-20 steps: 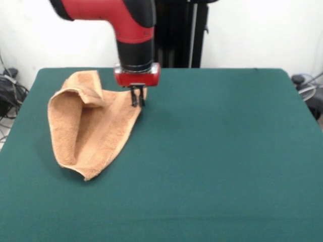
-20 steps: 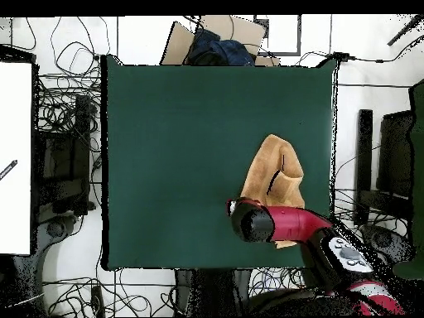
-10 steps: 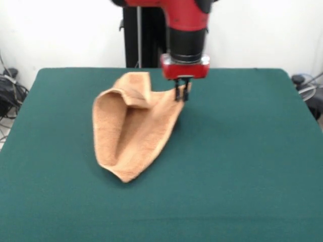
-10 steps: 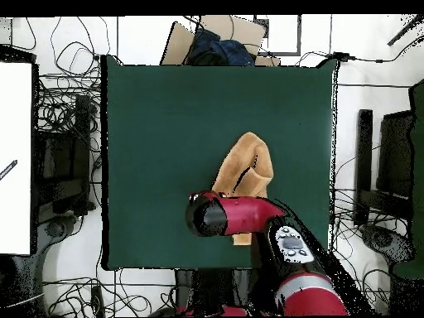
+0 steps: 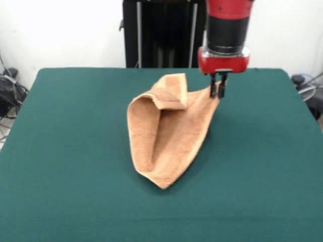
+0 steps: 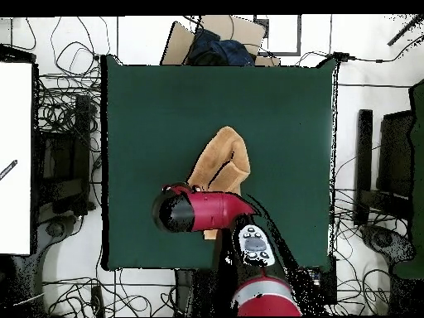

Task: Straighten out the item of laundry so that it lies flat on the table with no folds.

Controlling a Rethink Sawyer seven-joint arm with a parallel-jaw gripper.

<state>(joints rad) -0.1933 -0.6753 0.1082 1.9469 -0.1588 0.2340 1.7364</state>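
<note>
The orange-tan towel lies folded over on itself on the dark green table, forming a long pocket with its near end pointed. In the overhead view the towel shows partly under the arm. My gripper is shut on the towel's far right corner and holds it just above the table. In the overhead view the red arm hides the gripper. No label shows.
The black pedestal stands behind the table's far edge. Cables and a cardboard box lie off the table around its sides. A white panel stands to one side.
My gripper has moved right in the front view with the towel corner in it, dragging the whole towel across the table. The towel keeps its folded shape.
</note>
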